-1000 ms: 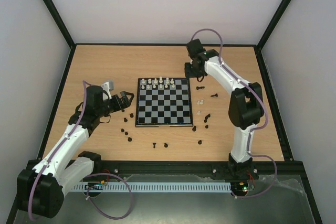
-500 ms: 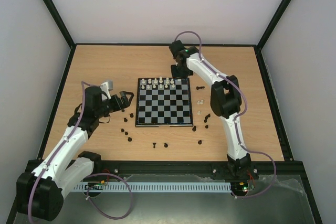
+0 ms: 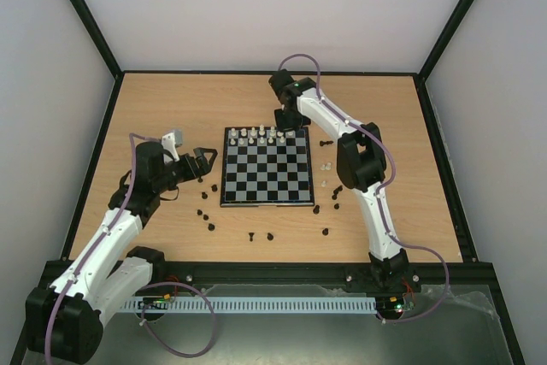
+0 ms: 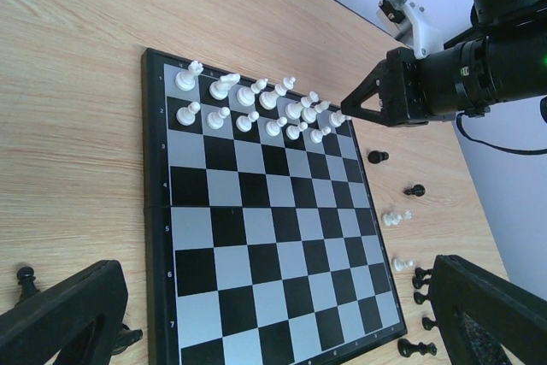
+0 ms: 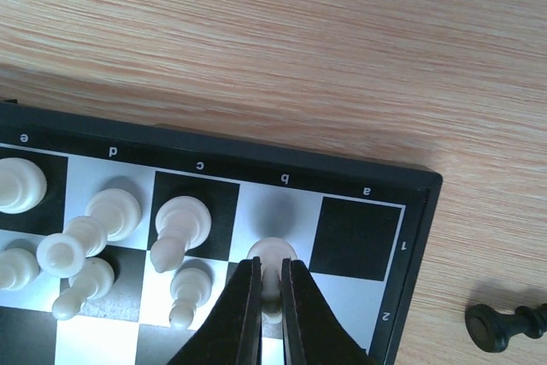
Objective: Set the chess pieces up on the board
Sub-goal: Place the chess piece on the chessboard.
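Black-fingered right gripper (image 5: 272, 273) pinches a white piece (image 5: 272, 252) at the b-file light square, near the far right corner of the board (image 5: 214, 150); whether it rests on the square cannot be told. Left gripper (image 3: 203, 162) spread wide, low beside the board's left edge. White pieces (image 4: 256, 104) stand in two far rows. Black pieces (image 3: 250, 235) lie scattered on the wooden table (image 3: 171, 108) around the board.

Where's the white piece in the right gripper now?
Right wrist view: the white piece is clamped in the right gripper over the b-file, beside the corner of the board.
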